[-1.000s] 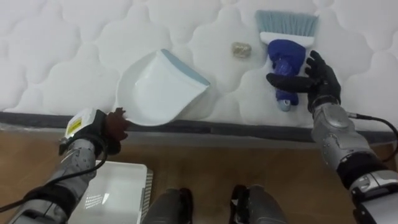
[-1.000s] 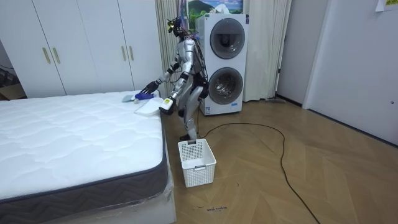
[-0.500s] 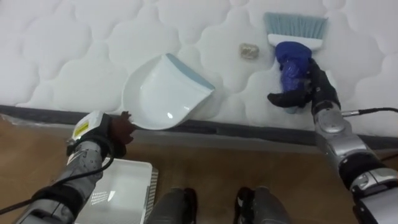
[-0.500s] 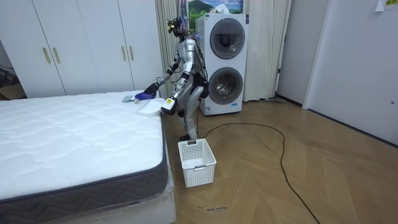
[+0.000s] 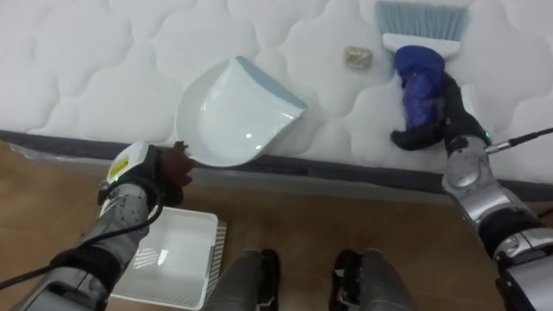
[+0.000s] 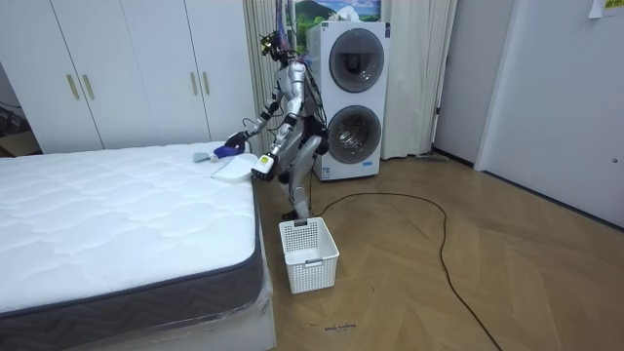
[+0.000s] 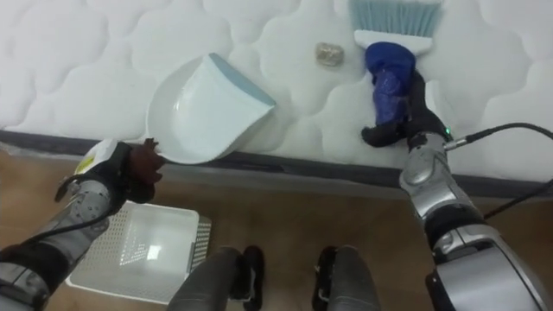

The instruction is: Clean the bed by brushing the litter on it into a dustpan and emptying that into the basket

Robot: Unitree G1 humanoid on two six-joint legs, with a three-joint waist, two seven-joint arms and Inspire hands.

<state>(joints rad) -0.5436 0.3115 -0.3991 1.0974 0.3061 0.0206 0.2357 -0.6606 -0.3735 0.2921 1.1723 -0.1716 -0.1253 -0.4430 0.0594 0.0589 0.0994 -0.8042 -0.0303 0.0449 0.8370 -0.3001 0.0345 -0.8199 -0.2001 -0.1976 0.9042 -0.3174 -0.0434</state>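
A white dustpan (image 5: pixel 233 112) with a pale blue lip lies on the white quilted mattress (image 5: pixel 86 60), at its near edge. My left hand (image 5: pixel 162 167) is curled round the dustpan's handle just off that edge. To the right lies a brush (image 5: pixel 421 79) with a blue handle and pale blue bristles pointing away from me. My right hand (image 5: pixel 442 128) is open round the blue handle, thumb under it. A small crumpled scrap (image 5: pixel 358 57) lies on the mattress between dustpan and brush. In the room view I stand at the bed's corner, both arms out over it.
A white plastic basket (image 5: pixel 168 268) stands on the wooden floor by my left leg, below the bed's dark edge (image 5: pixel 346 173). Two stacked washing machines (image 6: pixel 351 97) are behind me, white wardrobes (image 6: pixel 127 68) beyond the bed.
My right hand, open beside the brush a second ago, has moved onto the blue handle but not yet shut on it. The left hand has kept hold of the dustpan. The view has shifted slightly.
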